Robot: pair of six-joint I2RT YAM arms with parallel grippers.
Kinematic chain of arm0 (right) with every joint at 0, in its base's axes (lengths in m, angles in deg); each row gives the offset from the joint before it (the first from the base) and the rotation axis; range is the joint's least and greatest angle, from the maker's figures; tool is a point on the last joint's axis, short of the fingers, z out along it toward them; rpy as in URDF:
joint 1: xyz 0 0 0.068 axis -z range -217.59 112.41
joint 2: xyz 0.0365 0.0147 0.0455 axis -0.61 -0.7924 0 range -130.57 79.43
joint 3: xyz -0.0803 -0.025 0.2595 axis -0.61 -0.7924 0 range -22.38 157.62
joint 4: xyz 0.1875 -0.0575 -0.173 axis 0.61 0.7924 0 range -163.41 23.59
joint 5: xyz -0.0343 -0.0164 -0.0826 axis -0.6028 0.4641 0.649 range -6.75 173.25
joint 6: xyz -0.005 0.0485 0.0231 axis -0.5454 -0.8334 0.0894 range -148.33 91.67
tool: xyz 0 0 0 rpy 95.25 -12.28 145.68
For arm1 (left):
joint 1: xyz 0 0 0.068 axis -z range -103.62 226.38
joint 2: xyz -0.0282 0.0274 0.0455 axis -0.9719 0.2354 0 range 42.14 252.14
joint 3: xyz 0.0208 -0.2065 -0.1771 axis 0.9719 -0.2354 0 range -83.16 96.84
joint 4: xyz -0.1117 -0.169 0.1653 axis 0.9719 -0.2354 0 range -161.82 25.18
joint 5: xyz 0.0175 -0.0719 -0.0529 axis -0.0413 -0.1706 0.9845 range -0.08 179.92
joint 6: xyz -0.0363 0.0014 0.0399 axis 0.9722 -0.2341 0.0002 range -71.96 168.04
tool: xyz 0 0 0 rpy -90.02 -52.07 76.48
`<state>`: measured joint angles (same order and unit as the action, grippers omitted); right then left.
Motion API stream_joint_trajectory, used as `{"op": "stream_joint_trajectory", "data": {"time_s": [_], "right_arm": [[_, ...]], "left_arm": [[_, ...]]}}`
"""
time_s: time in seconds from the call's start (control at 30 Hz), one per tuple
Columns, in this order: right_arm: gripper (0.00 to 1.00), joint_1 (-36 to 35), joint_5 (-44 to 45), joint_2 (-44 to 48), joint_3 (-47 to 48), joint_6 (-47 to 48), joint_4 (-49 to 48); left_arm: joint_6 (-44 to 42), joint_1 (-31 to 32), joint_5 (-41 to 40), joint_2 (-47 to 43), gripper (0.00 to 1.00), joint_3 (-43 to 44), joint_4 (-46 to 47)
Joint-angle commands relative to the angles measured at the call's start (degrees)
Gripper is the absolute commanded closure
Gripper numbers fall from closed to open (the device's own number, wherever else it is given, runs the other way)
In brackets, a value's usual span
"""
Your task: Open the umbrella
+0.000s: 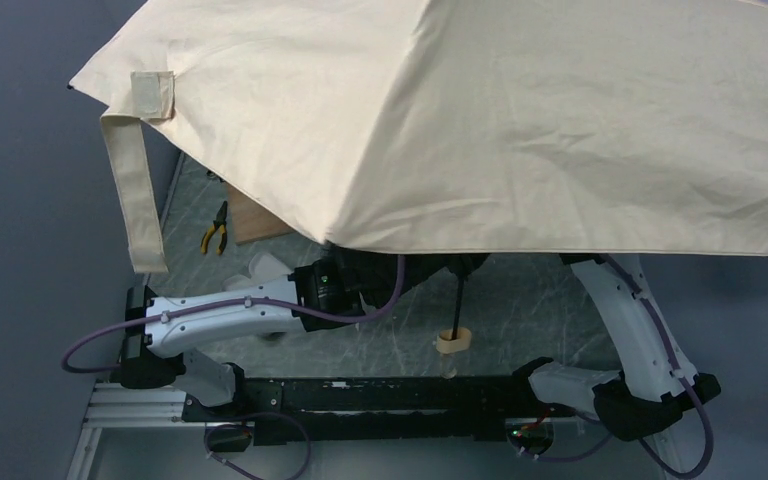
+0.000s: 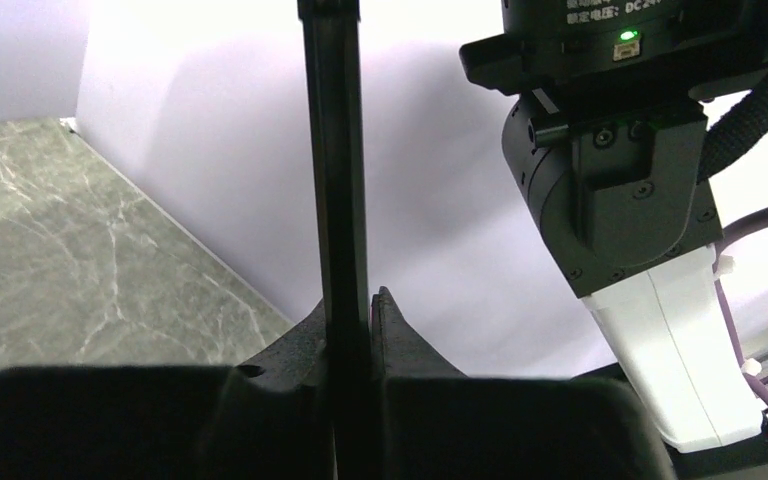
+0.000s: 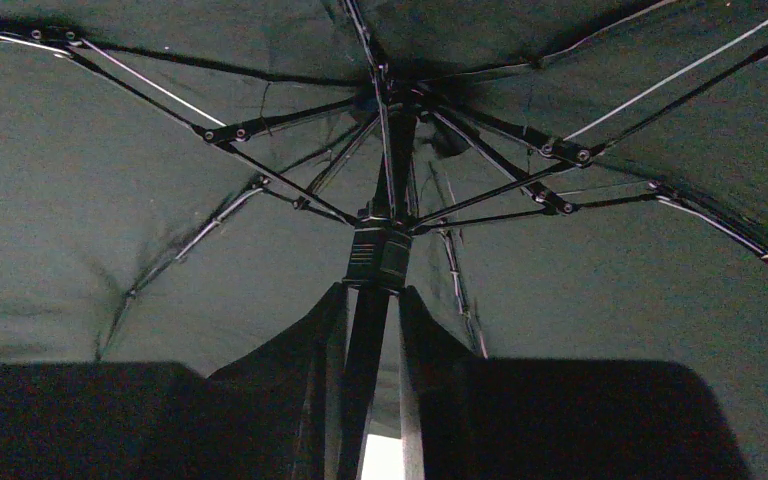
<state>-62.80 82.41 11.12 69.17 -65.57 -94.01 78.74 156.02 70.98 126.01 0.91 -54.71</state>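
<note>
Overhead: the umbrella stands open, its cream-beige canopy filling the upper part of the top view and hiding both grippers and much of the desk.
Strap: a beige strap hangs from a tab at the canopy's left corner.
Handle: the small tan handle sits at the lower end of the thin black shaft, between the two arms; whether it touches the desk cannot be told.
Left gripper: the left gripper is clamped on the shaft, which rises upright from between its fingers.
Right gripper: the right gripper has its fingers slightly parted around the shaft just beneath the runner, with a sliver of light between the shaft and one finger.
Lining: the dark lining is crossed by thin ribs fanning out from the shaft.
Writing: a label on the right arm shows Chinese characters and "DC 24", cut by the frame edge; a green light glows below it.
Desk: a grey-green marbled top carries yellow-handled pliers beside a wooden board that runs under the canopy's edge.
Room: a pale backdrop borders the desk in the left wrist view; dark grey surroundings flank it in the top view.
</note>
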Motion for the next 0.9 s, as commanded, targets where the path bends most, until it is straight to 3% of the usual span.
{"op": "stream_joint_trajectory", "data": {"time_s": [0.0, 0.57, 0.67, 0.87], "right_arm": [[1.00, 7.1, 29.4, -3.5, 10.6, 9.4, -28.4], [1.00, 17.3, 28.0, -12.5, 31.2, -2.2, -17.0], [1.00, 17.7, 26.3, -11.2, 28.6, -3.8, -16.7], [1.00, 17.8, 18.3, -3.6, 13.1, -11.3, -18.9]], "left_arm": [[-6.1, 14.2, 14.4, 6.2, 1.00, -8.9, -27.9], [-4.3, 19.1, 16.8, 8.4, 1.00, -16.3, -28.9], [-3.7, 19.2, 15.3, 8.7, 1.00, -15.9, -29.9], [-4.4, 19.0, 9.0, 9.0, 1.00, -11.2, -33.0]]}}
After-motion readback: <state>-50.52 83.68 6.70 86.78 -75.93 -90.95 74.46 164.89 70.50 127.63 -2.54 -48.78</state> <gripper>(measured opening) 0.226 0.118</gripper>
